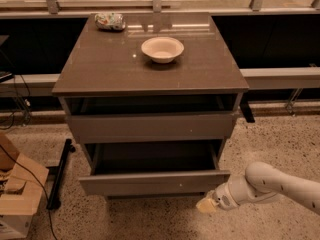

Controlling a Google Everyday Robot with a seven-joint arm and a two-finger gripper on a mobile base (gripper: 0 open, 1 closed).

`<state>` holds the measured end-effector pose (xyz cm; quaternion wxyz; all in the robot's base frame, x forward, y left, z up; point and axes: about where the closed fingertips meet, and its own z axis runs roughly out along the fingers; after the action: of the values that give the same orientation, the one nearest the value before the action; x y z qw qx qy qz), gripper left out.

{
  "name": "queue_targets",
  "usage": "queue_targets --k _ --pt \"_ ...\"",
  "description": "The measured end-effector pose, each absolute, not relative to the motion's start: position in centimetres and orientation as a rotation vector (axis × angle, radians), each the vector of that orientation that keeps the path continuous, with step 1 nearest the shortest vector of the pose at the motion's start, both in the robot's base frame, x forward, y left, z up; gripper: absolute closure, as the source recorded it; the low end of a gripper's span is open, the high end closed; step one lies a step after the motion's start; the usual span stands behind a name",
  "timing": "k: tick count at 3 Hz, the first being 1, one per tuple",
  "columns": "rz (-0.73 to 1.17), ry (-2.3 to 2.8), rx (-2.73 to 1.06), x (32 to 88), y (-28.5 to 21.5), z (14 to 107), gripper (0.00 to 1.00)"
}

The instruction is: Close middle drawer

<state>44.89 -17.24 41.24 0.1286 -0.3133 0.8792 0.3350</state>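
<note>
Low at the cabinet's front right corner, the gripper (207,205) sits on the end of the white arm (280,184), near the speckled floor (280,139). Whether it is spread or closed cannot be told. Just above it and to its left, the middle drawer (150,183) stands partly pulled out, with the right end of the front panel close to the gripper; contact cannot be confirmed. Higher up is the taller drawer front (150,126). Well above, on the cabinet top (100,69), are a white bowl (162,49) and a patterned can (110,20). Far to the left is a cardboard box (20,194).
</note>
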Motion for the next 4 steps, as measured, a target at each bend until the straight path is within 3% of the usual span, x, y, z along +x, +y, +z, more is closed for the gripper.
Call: queue_targets --k 2,4 --pt "0.901 2.484 -0.945 46.4 -15.7 42.1 1.00" --pt "0.826 2.329 -0.996 51.8 -11.4 43.5 0.58"
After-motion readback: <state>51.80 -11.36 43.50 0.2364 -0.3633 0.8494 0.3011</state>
